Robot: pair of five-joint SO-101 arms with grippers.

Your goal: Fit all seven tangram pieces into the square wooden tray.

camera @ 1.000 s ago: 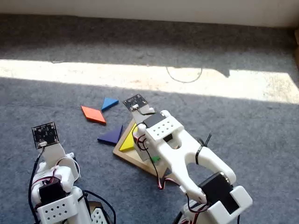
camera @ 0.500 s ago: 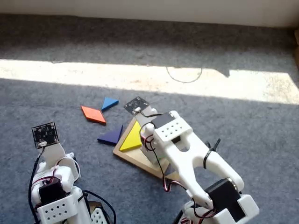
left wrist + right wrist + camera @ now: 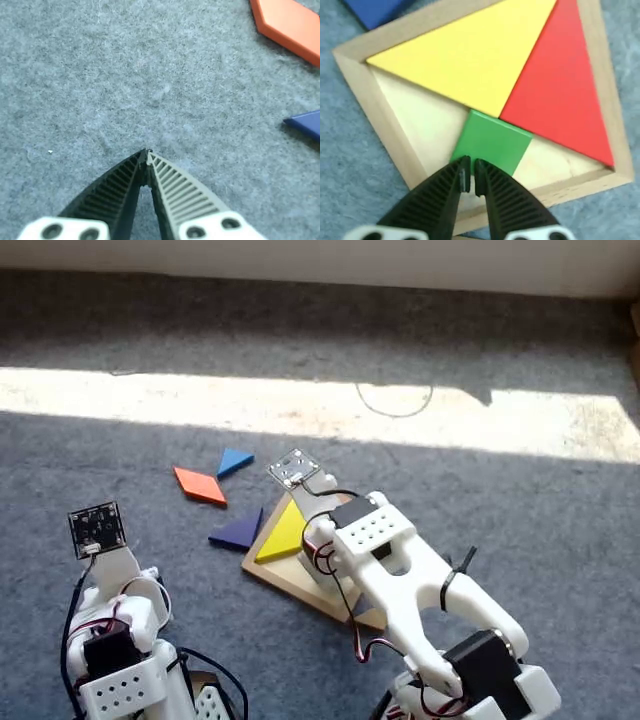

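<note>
The square wooden tray (image 3: 376, 111) holds a yellow triangle (image 3: 470, 55), a red triangle (image 3: 560, 95) and a green square (image 3: 492, 142). My right gripper (image 3: 470, 169) hangs shut just above the green square's near edge, holding nothing. In the high view the right arm (image 3: 370, 540) covers most of the tray (image 3: 290, 585), leaving the yellow triangle (image 3: 283, 532) showing. An orange parallelogram (image 3: 200, 485), a light blue triangle (image 3: 234, 461) and a dark blue triangle (image 3: 238, 531) lie on the carpet left of the tray. My left gripper (image 3: 146, 155) is shut over bare carpet, short of the orange parallelogram (image 3: 290, 25).
Grey carpet covers the floor, with a sunlit band across the far side. A thin wire loop (image 3: 395, 405) lies in that band. The left arm (image 3: 110, 640) stands at the near left corner. A dark blue piece's tip (image 3: 305, 124) shows beside the left gripper.
The right arm has drawn back and to the right over the tray, uncovering more of the yellow triangle. The left arm has not moved.
</note>
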